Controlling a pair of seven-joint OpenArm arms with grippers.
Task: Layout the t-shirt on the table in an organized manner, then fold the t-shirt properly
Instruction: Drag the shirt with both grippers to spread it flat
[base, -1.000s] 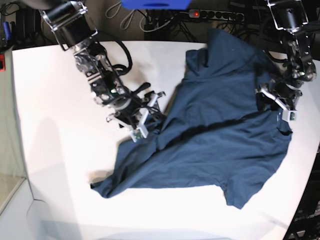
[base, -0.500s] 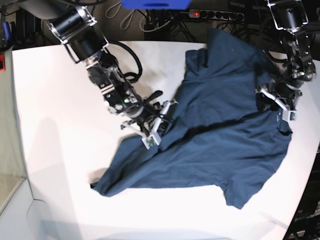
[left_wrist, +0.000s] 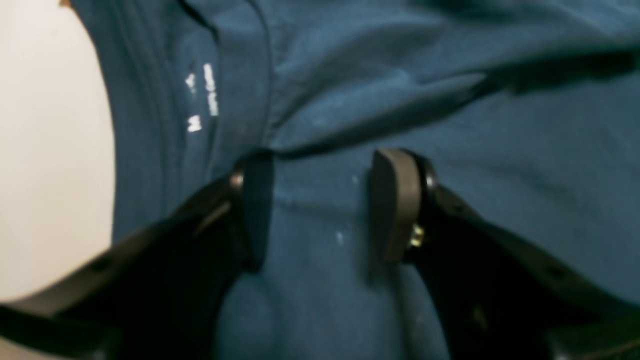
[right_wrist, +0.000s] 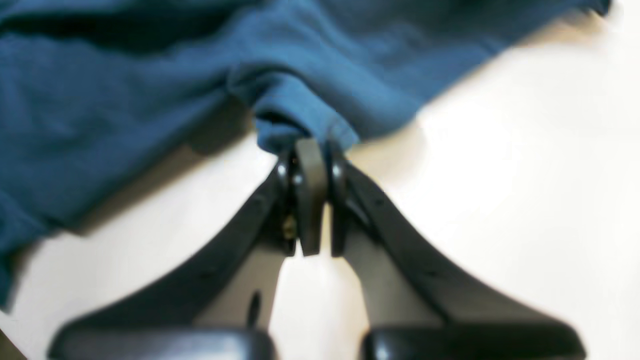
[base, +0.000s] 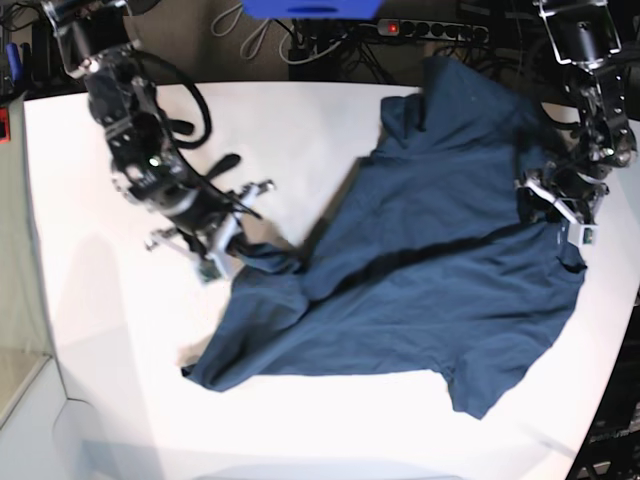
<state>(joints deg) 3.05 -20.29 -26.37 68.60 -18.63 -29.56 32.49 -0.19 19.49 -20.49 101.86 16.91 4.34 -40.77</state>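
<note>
We see the t-shirt (base: 430, 270) spread crumpled over the right half of the white tabletop (base: 300, 130) in the base view, one end trailing toward the lower left and a part running off the far edge. The right claw (right_wrist: 310, 150) is clamped on a bunched fold at the shirt's edge, jaws pressed together with cloth pinched between them; in the base view it sits at the shirt's left side (base: 222, 252). The left claw (left_wrist: 320, 200) stands with jaws apart, both fingertips (left_wrist: 395, 200) above flat navy cloth just beside the neck opening, white label print (left_wrist: 202, 95) close by. It pinches no cloth. In base view it is at the shirt's right edge (base: 560, 205).
</note>
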